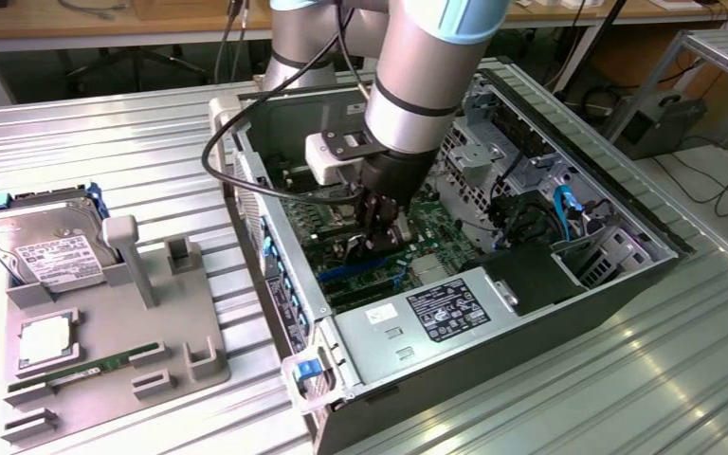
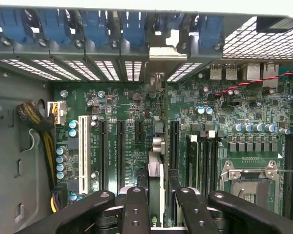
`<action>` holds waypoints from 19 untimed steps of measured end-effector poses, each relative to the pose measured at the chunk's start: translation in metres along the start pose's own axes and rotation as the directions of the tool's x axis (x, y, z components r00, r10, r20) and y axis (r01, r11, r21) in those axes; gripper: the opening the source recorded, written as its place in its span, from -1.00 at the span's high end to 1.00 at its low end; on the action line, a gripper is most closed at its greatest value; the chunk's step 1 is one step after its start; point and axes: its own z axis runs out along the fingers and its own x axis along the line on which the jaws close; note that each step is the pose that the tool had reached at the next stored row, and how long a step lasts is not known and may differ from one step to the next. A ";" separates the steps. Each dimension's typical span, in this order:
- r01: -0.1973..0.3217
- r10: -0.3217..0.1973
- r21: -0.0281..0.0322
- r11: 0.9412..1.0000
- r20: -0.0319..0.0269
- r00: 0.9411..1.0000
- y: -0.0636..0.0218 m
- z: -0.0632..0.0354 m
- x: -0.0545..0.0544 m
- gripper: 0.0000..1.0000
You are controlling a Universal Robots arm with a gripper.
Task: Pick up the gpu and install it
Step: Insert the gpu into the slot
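While gripper (image 2: 155, 204) pinches gpu (image 2: 155, 170) edge-on, motherboard (image 2: 122, 102) slots flank it.

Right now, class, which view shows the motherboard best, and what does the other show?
The wrist view: the green motherboard lies spread out, slots and capacitors plain. In the exterior view the arm and pincer cover much of it; green patches show inside the case.

ribbed metal tabletop (image 1: 149, 142); wooden bench (image 1: 111, 19) behind; cables on floor (image 1: 718, 194)

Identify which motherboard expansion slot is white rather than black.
The long white slot at the row's end nearest the yellow cable bundle; the other slots are black.
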 end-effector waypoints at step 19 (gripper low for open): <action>-0.006 0.006 -0.030 1.000 0.000 1.000 -0.0007 0.0042 0.000 0.47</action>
